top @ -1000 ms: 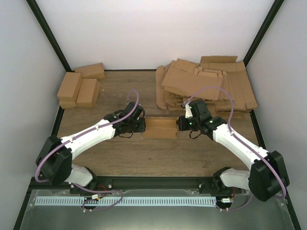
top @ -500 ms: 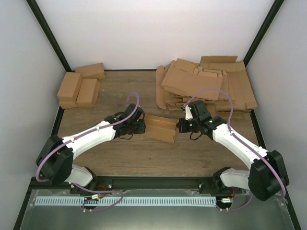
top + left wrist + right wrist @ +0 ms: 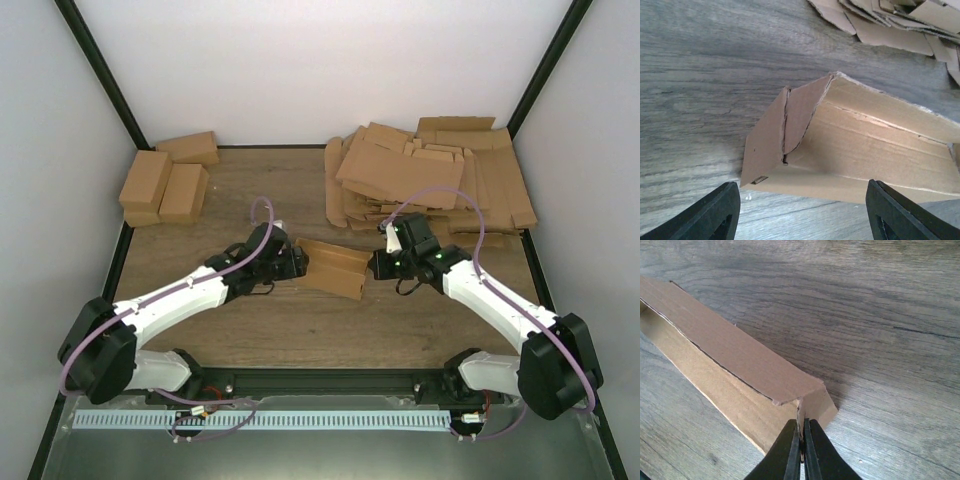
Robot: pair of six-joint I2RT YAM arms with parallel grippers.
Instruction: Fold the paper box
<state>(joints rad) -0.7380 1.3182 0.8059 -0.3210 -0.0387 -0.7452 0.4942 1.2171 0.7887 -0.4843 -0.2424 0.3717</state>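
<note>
Right gripper pinches the paper box; left gripper stands released at its other end.

In the right wrist view the two fingers are clenched on a thin upright edge of cardboard at the near end of the paper box, which runs away from the jaws to the upper left as a long open trough; in the left wrist view the fingers are spread wide, touching nothing, with the box's folded end just ahead of and between them, on the wooden table; beyond the right jaws lies the heap of flat cardboard sheets; well beyond the left jaws sit small brown cartons.
</note>
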